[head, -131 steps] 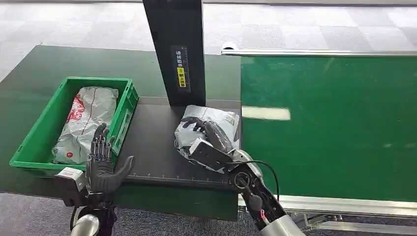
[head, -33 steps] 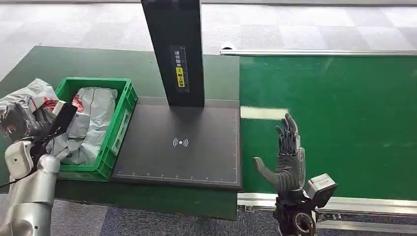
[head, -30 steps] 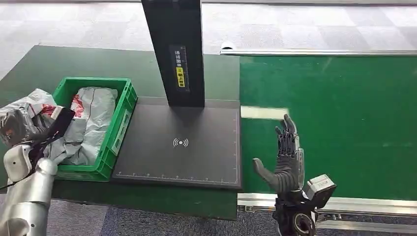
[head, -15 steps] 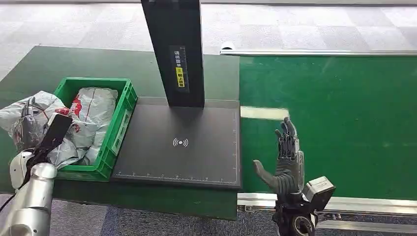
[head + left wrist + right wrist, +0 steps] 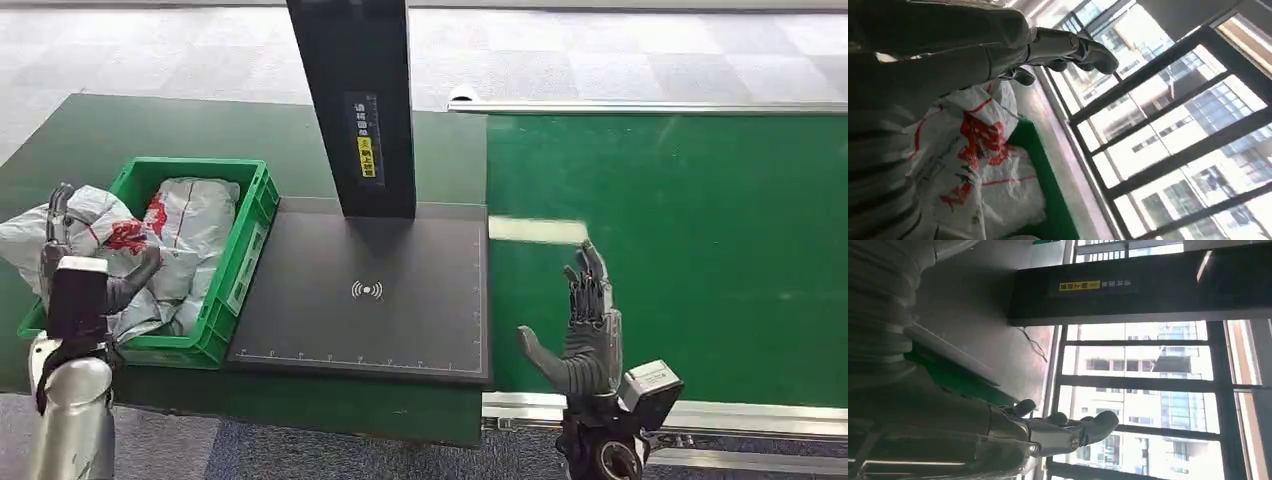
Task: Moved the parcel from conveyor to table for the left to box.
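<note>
Two grey bags with red marks were at the one green box (image 5: pixel 243 262) on the tabletop (image 5: pixel 120 125): one bag (image 5: pixel 195 215) lay inside it, and the parcel (image 5: pixel 85 225) sat over its near left edge. The left hand (image 5: pixel 75 275) was open beside the parcel, not holding it. The right hand (image 5: pixel 590 330) stood open over the green belt (image 5: pixel 700 250), fingers apart, holding nothing.
</note>
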You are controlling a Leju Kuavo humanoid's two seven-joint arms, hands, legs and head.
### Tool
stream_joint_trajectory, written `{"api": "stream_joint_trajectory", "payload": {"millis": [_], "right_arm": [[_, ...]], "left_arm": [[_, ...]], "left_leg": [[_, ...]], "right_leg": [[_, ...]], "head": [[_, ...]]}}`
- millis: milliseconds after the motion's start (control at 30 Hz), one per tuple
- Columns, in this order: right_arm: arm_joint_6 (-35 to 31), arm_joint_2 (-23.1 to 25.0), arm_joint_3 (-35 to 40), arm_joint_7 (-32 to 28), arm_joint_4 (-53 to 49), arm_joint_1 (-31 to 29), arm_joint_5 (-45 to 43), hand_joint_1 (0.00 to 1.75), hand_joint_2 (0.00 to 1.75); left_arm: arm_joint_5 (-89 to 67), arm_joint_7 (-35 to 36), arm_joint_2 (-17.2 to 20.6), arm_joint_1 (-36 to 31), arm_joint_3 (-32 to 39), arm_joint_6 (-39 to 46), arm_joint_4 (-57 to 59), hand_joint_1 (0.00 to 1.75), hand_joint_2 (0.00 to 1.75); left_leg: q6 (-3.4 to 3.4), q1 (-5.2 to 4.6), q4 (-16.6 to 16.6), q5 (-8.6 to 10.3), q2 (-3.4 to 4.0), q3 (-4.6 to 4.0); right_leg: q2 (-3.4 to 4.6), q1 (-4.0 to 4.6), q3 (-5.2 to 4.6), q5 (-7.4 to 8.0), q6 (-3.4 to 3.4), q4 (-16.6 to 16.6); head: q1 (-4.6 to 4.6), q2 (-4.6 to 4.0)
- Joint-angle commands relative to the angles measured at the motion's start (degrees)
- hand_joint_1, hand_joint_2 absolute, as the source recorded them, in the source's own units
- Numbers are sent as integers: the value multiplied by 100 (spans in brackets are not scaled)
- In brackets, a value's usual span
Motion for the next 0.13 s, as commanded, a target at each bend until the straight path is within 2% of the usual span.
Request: {"api": "stream_joint_trajectory", "payload": {"millis": [33, 133], "right_arm": [[97, -99, 242, 303, 1048, -205, -1, 0, 175], [26, -84, 455, 395, 1751, -301, 53, 0, 175]], "left_arm": [[1133, -148, -996, 1693, -1123, -711, -1557, 0, 175], [1809, -122, -1168, 2055, -1620, -974, -1183, 0, 175]], "left_leg": [[10, -3, -14, -5, 3, 27], [12, -5, -20, -8, 4, 36]], "right_leg": [[4, -3, 29, -2, 6, -20], [6, -5, 40, -6, 12, -25]], "head": [[0, 0], [4, 0]]}}
